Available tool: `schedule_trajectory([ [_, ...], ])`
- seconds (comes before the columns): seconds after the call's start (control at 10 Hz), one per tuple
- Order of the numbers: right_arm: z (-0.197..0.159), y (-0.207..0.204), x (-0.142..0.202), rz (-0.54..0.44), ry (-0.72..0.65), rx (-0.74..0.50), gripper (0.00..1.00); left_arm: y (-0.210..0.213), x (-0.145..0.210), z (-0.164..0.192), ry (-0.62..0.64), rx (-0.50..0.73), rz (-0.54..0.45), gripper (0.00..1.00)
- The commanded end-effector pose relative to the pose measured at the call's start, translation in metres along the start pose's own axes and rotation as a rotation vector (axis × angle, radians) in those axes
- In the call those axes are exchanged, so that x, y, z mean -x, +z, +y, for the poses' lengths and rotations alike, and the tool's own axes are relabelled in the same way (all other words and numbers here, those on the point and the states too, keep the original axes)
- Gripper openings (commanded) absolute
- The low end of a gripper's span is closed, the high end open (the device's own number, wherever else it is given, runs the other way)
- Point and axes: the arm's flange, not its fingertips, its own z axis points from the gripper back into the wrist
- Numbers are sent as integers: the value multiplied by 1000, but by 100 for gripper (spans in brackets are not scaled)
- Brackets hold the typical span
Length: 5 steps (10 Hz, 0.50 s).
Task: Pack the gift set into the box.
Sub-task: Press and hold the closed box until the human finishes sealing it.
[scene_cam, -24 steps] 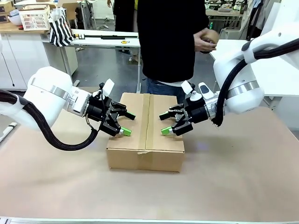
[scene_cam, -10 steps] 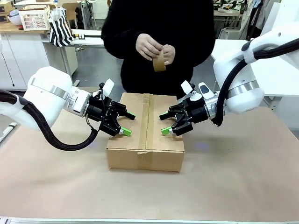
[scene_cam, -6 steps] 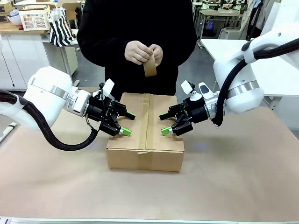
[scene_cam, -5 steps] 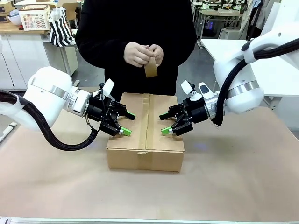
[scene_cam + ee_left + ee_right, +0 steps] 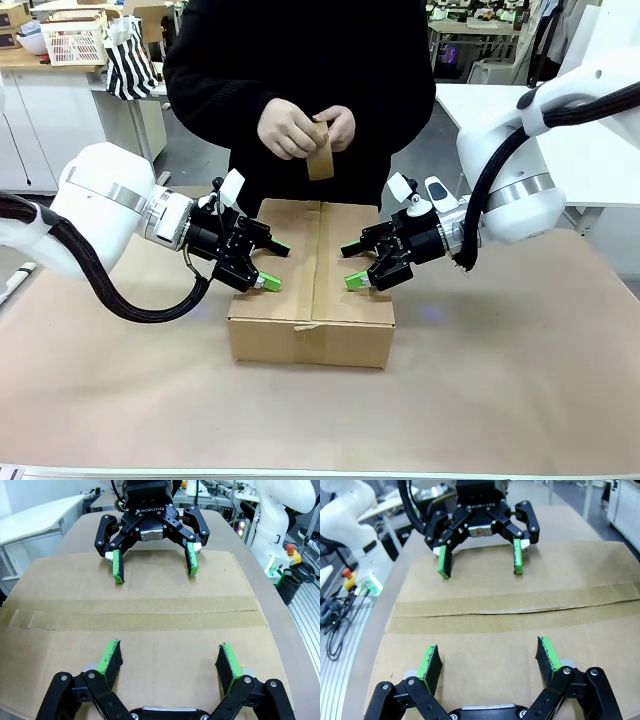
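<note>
A workshop of white benches and cluttered tables lies behind a broad table (image 5: pixel 520 390) covered in brown paper, shared with a person (image 5: pixel 300 70) in black at its far side. The box (image 5: pixel 311 300) sits at the table's middle, flaps folded shut, with a tape strip (image 5: pixel 316 262) running along the centre seam; the gift set cannot be seen, so presumably it is already inside. Over a couple of seconds the person has stepped from the right to stand squarely behind the box and has lowered both hands (image 5: pixel 300 128), now working a roll of brown tape (image 5: pixel 320 158) just above the far edge. That suggests the packing itself is done and sealing is the step in hand. Neither arm has moved: the left gripper (image 5: pixel 268 266) stays poised over the left flap with fingers spread wide and holding nothing, and the right gripper (image 5: pixel 350 264) mirrors it over the right flap, equally wide and empty. The wrist views show the green pads (image 5: pixel 112 660) hovering near the cardboard on either side of the seam, which stays free between them. Bare tabletop surrounds the box, so either arm could draw back outward without meeting anything; the crowded side is the far edge, near the person's hands.
</note>
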Motion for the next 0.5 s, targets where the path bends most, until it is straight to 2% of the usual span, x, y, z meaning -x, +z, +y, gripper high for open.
schedule_trajectory([
  [0.0, -1, -2, 4, 1, -10, 0, 100, 1, 3, -2, 13, 15, 5, 100],
  [0.4, -1, -2, 4, 1, -10, 0, 100, 1, 3, -2, 13, 15, 5, 100],
])
